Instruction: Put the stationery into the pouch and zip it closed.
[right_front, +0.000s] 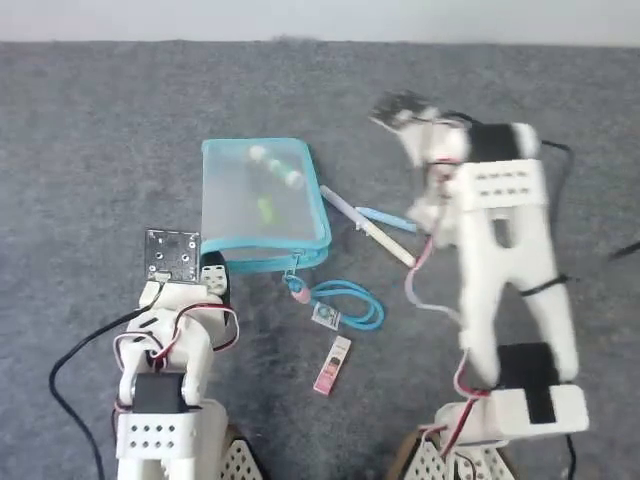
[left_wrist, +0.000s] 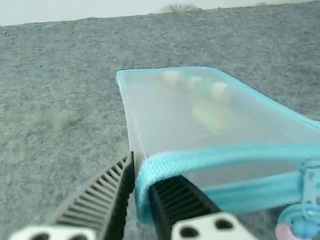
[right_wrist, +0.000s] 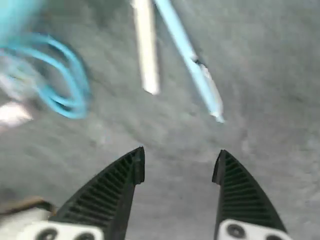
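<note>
Left jaws clamped on pouch (left_wrist: 200, 115) trim, corner toward counter's near edge; right jaws apart over blue pen (right_wrist: 187, 55), white pen (right_wrist: 146, 45).

The pouch (right_front: 240, 205) is frosted, smooth plastic edged in woven cloth, lying on rough, matt carpet (right_front: 100, 120).

Items (left_wrist: 209, 118) inside the pouch (left_wrist: 150, 131) are too blurred to identify.

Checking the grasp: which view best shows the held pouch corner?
Left wrist view: close up, the left gripper pinches the pouch at its teal edge. High view: gripper hides contact. Right wrist view: maybe a teal blur.
</note>
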